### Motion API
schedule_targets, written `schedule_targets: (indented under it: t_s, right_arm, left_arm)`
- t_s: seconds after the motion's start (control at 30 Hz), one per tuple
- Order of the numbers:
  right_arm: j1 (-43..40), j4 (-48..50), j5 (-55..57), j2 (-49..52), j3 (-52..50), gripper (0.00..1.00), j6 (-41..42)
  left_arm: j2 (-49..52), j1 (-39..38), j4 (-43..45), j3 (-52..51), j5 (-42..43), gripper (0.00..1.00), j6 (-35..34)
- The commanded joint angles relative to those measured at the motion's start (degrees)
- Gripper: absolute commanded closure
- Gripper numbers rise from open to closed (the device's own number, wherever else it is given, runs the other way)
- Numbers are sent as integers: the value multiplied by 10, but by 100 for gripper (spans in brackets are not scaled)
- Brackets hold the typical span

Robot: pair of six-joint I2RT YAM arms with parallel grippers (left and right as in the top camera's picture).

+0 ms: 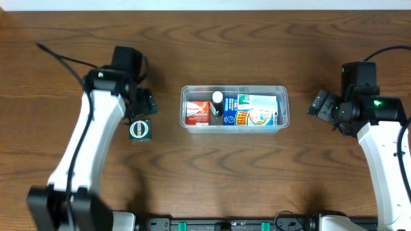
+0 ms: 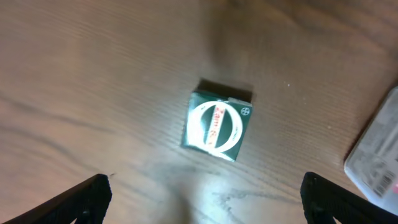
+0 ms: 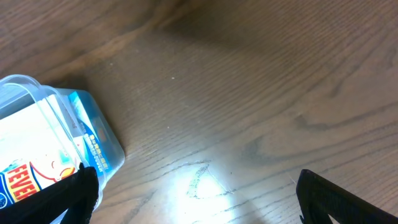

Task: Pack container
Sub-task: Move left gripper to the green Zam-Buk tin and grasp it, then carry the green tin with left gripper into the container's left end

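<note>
The clear plastic container [image 1: 282,106] sits mid-table and holds a red box [image 1: 196,113], a dark bottle with a white cap [image 1: 218,105] and blue and white boxes [image 1: 257,110]. A small green box with a white ring [image 1: 140,129] lies on the table left of it, and also shows in the left wrist view [image 2: 216,126]. My left gripper [image 2: 202,199] is open and empty just above the green box. My right gripper [image 3: 196,193] is open and empty over bare wood right of the container, whose corner [image 3: 102,134] shows at the left of the right wrist view.
The container's edge [image 2: 379,155] shows at the right of the left wrist view. The wooden table [image 1: 205,51] stretches around everything. A black cable [image 1: 61,56] runs at the far left.
</note>
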Motion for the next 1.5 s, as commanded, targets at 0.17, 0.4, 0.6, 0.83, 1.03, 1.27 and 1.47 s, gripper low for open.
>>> schedule_targets:
  t_s: [0.17, 0.4, 0.6, 0.83, 1.03, 1.27, 1.47]
  right_arm:
    - [-4, 0, 2, 2, 2, 1, 6]
    - [-4, 0, 2, 2, 2, 1, 6]
    - [-4, 0, 2, 2, 2, 1, 6]
    - [-4, 0, 2, 2, 2, 1, 6]
    - [-4, 0, 2, 2, 2, 1, 6]
    - [-4, 0, 2, 2, 2, 1, 6]
    - [-4, 0, 2, 2, 2, 1, 6]
  left_arm:
    - [118, 55, 20, -6, 79, 2, 120]
    - [158, 65, 45, -23, 100, 2, 143]
    - [158, 65, 101, -73, 122, 2, 149]
    - [158, 65, 139, -110, 122, 10, 136]
    - [158, 65, 163, -123, 122, 23, 136]
    - [157, 65, 156, -126, 126, 45, 136]
    - [126, 65, 101, -101, 129, 45, 133]
